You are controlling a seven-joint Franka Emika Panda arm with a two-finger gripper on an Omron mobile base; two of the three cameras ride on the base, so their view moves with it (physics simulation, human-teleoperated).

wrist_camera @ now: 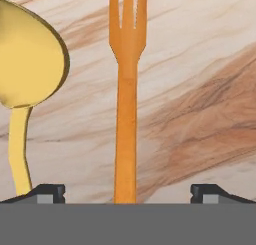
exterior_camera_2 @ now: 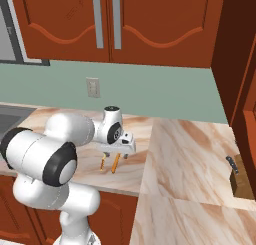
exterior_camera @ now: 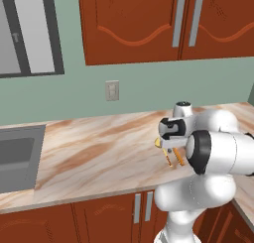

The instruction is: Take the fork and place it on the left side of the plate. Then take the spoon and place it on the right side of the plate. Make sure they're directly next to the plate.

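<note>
The gripper is hanging low over the marble counter with its two dark fingertips spread wide apart, gripping nothing. The orange fork is lying flat on the counter between them, its handle running up the middle of the gap, touching neither tip. The yellow spoon is lying just beside the fork. In the base views both utensils are resting near the counter's front edge, under the hand.
</note>
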